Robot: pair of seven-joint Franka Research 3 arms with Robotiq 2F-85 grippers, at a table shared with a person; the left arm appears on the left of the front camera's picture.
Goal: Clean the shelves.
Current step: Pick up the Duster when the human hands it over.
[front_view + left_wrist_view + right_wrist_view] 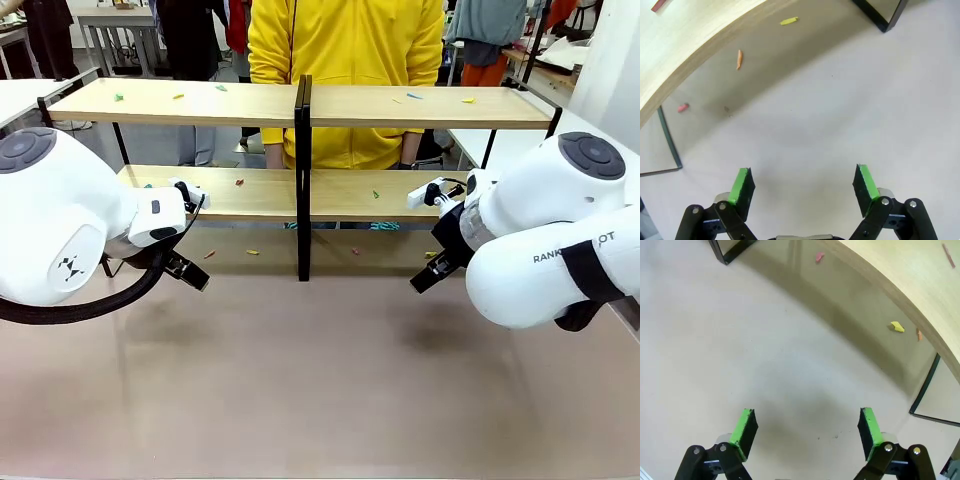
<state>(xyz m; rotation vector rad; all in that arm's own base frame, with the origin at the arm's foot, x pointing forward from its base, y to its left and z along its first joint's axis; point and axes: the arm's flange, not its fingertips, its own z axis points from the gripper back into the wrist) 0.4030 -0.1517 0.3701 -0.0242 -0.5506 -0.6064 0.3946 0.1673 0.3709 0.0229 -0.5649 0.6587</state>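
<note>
**A:** A pale counter (320, 400) spans the lower half of the front view. The shelves (250, 101) stand across the upper half, with a person in a yellow top (345, 60) behind them.

**B:** Cleaned yet?

**A:** No. Coloured scraps (178, 97) dot both boards and the counter beneath. I'd judge no pick is under way yet.

**B:** And the fingers?

**A:** The left fingers (742, 185) are spread apart and empty at the bottom of the left wrist view. The right fingers (746, 427) are equally wide and hold nothing.

**B:** Next move?

**A:** Probably pick one target, say the orange scrap (739, 59) at upper left, near the board's edge. Then reach in low and pinch carefully, because it looks small and flat.
</note>
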